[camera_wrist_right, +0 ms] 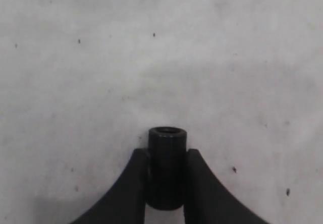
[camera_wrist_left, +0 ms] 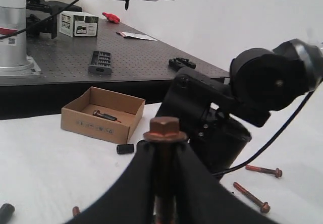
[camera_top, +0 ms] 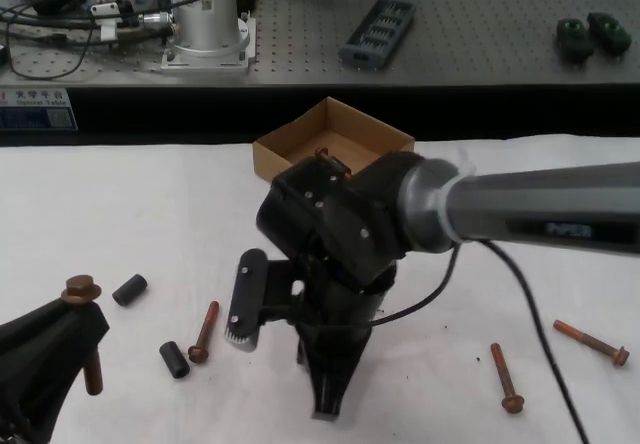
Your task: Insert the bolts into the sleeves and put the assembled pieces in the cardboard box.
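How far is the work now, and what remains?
Done: one piece, seemingly assembled, lies in the cardboard box. In hand: the left tool holds a bolt, the right tool holds a sleeve, not yet joined. Left: three loose bolts and three loose sleeves on the cloth.

Four bolts, one of them held. Four sleeves, one of them held. One cardboard box, holding one assembled piece.
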